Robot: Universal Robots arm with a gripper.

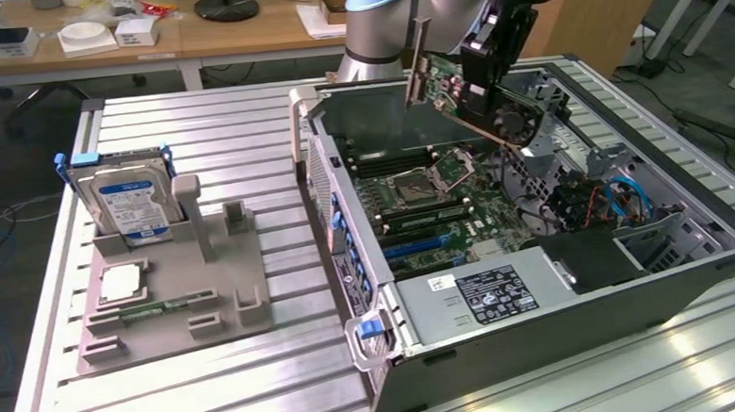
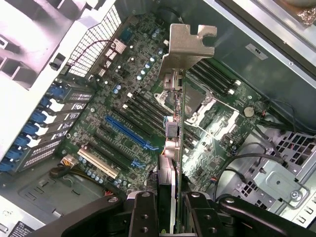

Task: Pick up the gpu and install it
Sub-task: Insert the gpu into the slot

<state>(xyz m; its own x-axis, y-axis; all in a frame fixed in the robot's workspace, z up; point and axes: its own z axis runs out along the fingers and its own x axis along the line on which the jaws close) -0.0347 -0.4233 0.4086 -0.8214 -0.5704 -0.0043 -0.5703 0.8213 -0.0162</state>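
The gpu (image 1: 478,101) hangs in the air above the open computer case (image 1: 537,310), tilted, with its fan face towards the exterior view's right and its silver bracket (image 2: 190,42) at one end. It is not seated: the card is well apart from the motherboard (image 2: 123,98) below it.

Hazards, as judged from this position:
- Misalignment. The card is tilted and sits over the CPU socket (image 2: 200,103) region, not over the blue slot (image 2: 131,132). A descent at this angle can land the edge connector on board components or on the slot wall.
- Bracket fouling. The bracket can catch on the case's rear frame if the card is not squared to it.
- Slip. The grip is near the middle only, so the free length acts as a lever. Any contact can rotate the card within the grip.
- Cable snag. The blue cables (image 1: 622,197) lie in the case on the exterior view's right.

The claw (image 2: 170,217) is closed on the gpu. In the wrist view the card appears edge-on, clamped between the two fingers (image 2: 143,215), and extends away from the claw towards the motherboard.

The case rests on the slatted desk (image 1: 227,402).
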